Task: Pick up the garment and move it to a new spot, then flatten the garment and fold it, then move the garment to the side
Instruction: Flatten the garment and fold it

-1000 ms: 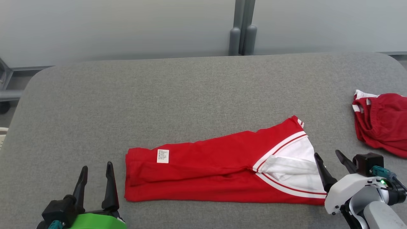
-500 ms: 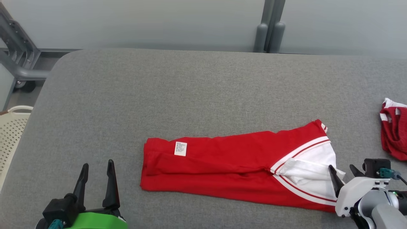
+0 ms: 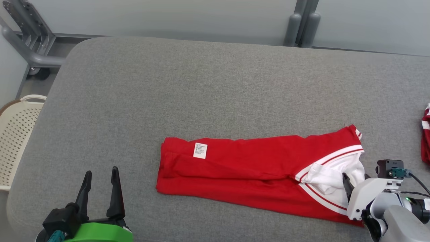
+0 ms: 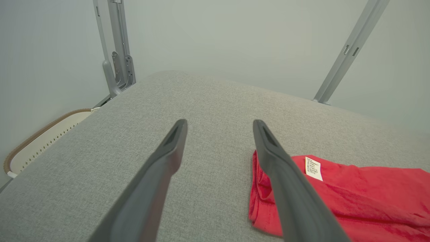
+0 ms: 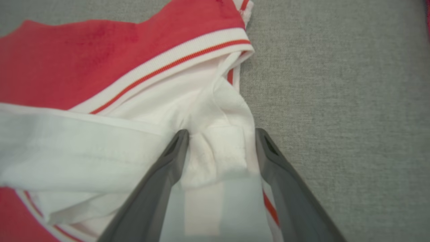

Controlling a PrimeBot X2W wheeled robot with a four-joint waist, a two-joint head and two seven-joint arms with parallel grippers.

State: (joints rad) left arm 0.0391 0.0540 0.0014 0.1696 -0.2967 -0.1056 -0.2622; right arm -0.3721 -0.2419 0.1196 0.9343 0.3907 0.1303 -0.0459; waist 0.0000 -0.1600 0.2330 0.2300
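garment, red with white trim, is lying folded into a long strip across the lower middle and lower right of the head view, flat on the grey padded table. nearest the camera, at the lower left, the left gripper is hovering over bare table with its two dark fingers standing wide apart and nothing between them, well apart from the strip's left end. at the lower right, the right gripper is reaching into the white-lined end of the strip. in the right wrist view its fingers are spreading just as wide, straddling a bunched white fold (the cloth is sitting in the gap, but the fingers are not pinching it shut). a little farther up the frame, a small white label is showing face up near the strip's left end. beyond that, a cream perforated basket is standing beside the table at the left edge, and another red-and-white cloth is peeking in at the right edge. farthest off, a grey metal frame is occupying the upper left and two grey posts are rising at the upper right.
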